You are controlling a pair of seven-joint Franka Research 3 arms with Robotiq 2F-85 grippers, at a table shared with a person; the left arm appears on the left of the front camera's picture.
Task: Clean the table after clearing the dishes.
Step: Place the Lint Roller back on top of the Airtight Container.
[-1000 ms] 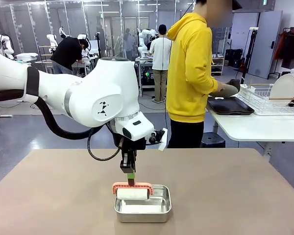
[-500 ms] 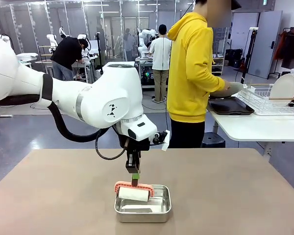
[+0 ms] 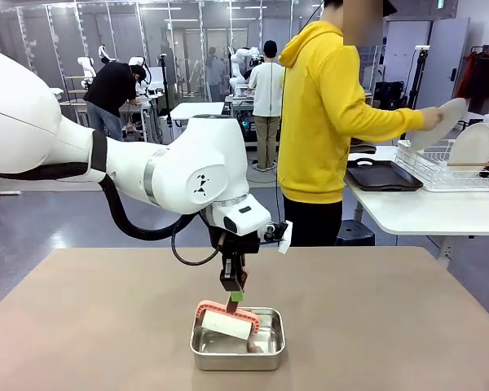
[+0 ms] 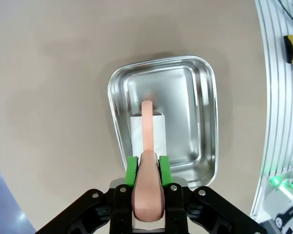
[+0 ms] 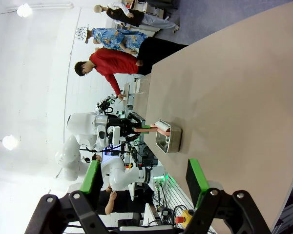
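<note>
Table (image 3: 81, 318) bare around steel pan (image 3: 237, 349); left gripper (image 3: 235, 296) pinching pink roller handle (image 3: 227, 310) over pan; right gripper (image 5: 145, 183) spread.

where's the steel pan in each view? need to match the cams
Front view: steel pan low centre on the tan table, under the left gripper.
Left wrist view: centre, just beyond the green pads.
Right wrist view: small, mid-frame on the table, seen sideways.
Shared landmark: the salmon-handled roller that the left gripper holds over the pan.
</note>
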